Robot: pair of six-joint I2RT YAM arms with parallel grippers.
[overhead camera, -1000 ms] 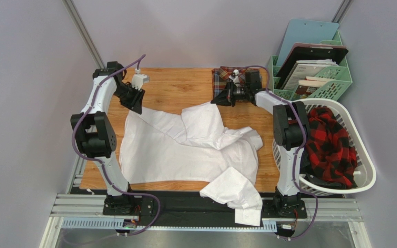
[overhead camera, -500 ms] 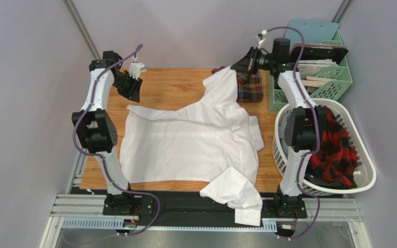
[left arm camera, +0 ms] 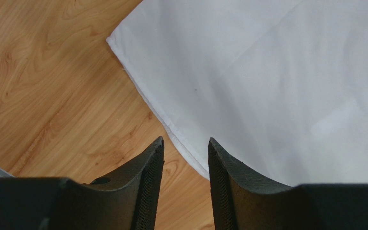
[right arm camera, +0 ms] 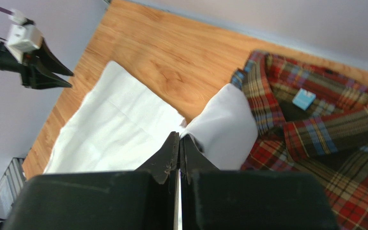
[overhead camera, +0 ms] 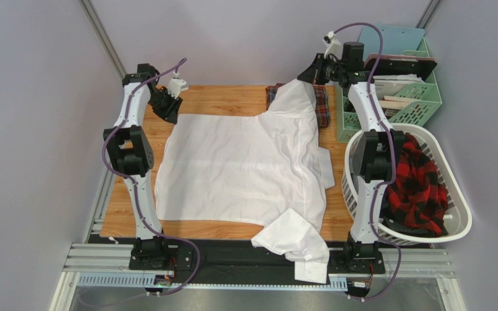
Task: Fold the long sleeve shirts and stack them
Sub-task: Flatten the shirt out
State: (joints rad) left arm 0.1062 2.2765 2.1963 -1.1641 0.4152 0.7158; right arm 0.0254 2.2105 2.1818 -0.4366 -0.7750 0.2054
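Observation:
The white long sleeve shirt lies spread over the wooden table, one sleeve hanging off the near edge. My right gripper is shut on its far right corner and holds that corner raised over the plaid shirt, which lies at the back right. In the right wrist view the white cloth is pinched at the shut tips of the right gripper, with the plaid shirt beyond. My left gripper hovers open at the far left corner. In the left wrist view the left gripper has bare wood between its fingers, and the shirt's hem lies just past them.
A white laundry basket at the right holds a red-and-black checked garment. A green organizer with books and clipboards stands at the back right. Grey walls close in behind and at both sides.
My right gripper has carried the white shirt's corner up and to the far right, over the plaid shirt, so the bunched shirt is now flatter. The left gripper has shifted slightly farther back.

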